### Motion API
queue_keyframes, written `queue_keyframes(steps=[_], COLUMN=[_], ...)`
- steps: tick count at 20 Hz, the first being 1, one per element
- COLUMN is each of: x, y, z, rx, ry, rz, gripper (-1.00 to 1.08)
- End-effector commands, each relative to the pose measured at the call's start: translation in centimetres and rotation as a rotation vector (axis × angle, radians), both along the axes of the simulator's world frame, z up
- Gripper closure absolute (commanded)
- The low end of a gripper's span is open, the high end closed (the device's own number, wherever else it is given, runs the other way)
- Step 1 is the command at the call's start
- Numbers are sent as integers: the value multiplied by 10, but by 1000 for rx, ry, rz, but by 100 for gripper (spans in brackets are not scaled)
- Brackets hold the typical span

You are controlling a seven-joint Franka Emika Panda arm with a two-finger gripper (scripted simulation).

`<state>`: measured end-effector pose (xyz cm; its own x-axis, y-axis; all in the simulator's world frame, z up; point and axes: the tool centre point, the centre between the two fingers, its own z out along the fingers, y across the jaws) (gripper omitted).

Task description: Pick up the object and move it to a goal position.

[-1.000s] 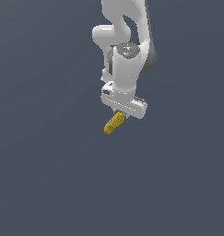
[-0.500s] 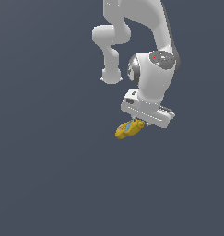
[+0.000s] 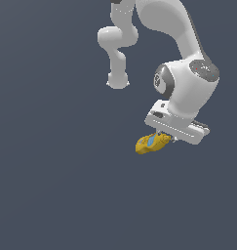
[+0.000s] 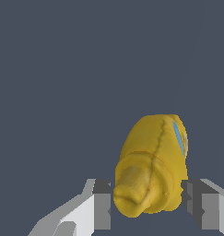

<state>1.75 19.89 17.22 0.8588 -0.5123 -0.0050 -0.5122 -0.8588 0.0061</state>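
Observation:
The object is a small yellow squeeze bottle (image 3: 150, 143) with a blue stripe on its label. It hangs tilted under the white arm, off the grey floor, in the exterior view. My gripper (image 3: 168, 138) is shut on it, near its cap end. In the wrist view the bottle (image 4: 152, 161) fills the space between my two grey fingertips (image 4: 102, 205), with its cap pointing toward the camera and its body reaching away. The gripper (image 4: 149, 203) holds it on both sides. No goal marker shows in either view.
A plain dark grey floor (image 3: 56, 185) fills both views. The white arm's links (image 3: 188, 93) rise above the gripper toward the exterior view's top.
The arm has carried the bottle toward the exterior view's right and lower in the picture. The wrist has turned, so the bottle now lies closer to level. The grip stays shut.

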Motion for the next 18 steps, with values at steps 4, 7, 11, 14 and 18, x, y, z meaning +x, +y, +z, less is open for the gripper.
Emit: queue_keyframes(steps=[4,7,11,14,18], x=[13,17,20,20,19], y=[22,27,31,31,29], z=[4,5,5,5,1], rx=[3,3,3,3,-2], ry=[-7,-7,-7,-7,0], rz=[2,2,2,3,0], gripper=[108,108,108,108,108])
